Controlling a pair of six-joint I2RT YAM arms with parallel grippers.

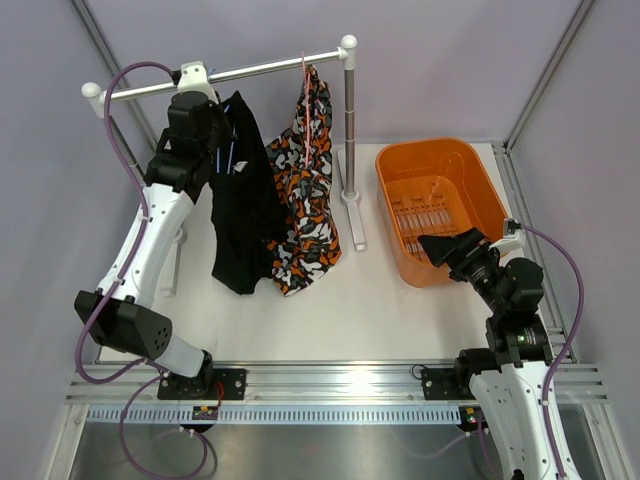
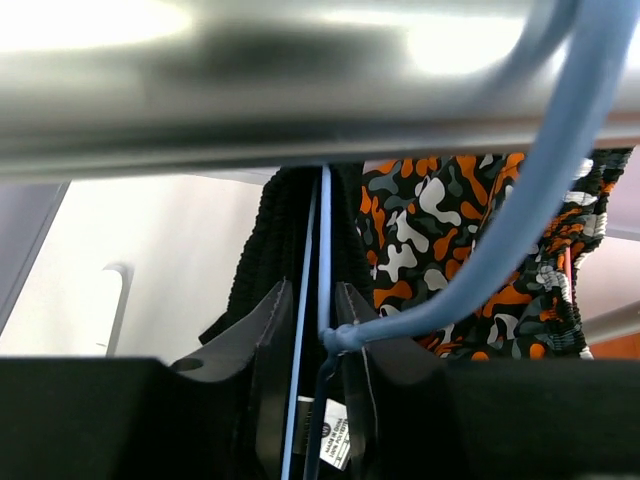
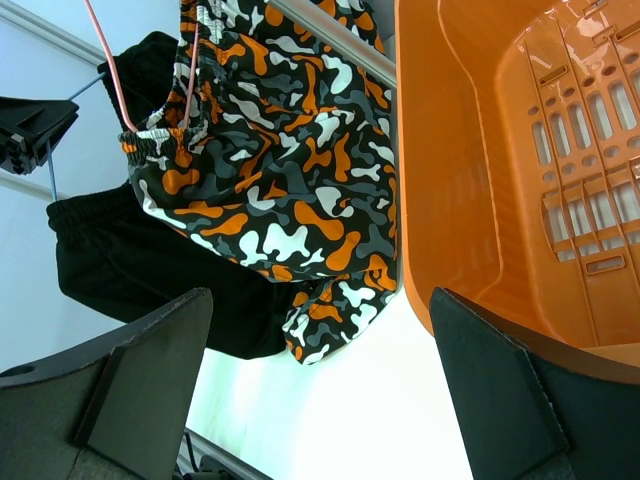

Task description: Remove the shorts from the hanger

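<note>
Two pairs of shorts hang from the metal rail [image 1: 260, 70]. The plain black shorts [image 1: 240, 210] hang on a blue hanger [image 2: 540, 190], and the camouflage shorts [image 1: 305, 210] on a pink hanger [image 1: 305, 85]. My left gripper [image 1: 218, 135] is up under the rail at the black waistband [image 2: 268, 230]. In the left wrist view its jaws [image 2: 312, 310] stand narrow, closing on the blue hanger's wires just below the twisted neck. My right gripper [image 1: 442, 248] hovers wide open at the basket's near left corner, holding nothing; both shorts [image 3: 270, 150] [image 3: 130, 270] lie ahead of it.
An orange slatted basket [image 1: 440, 148] stands on the white table at the right. The rack's right post and foot [image 1: 352, 205] stand between the camouflage shorts and the basket. The rack's left leg [image 1: 175, 250] is behind my left arm.
</note>
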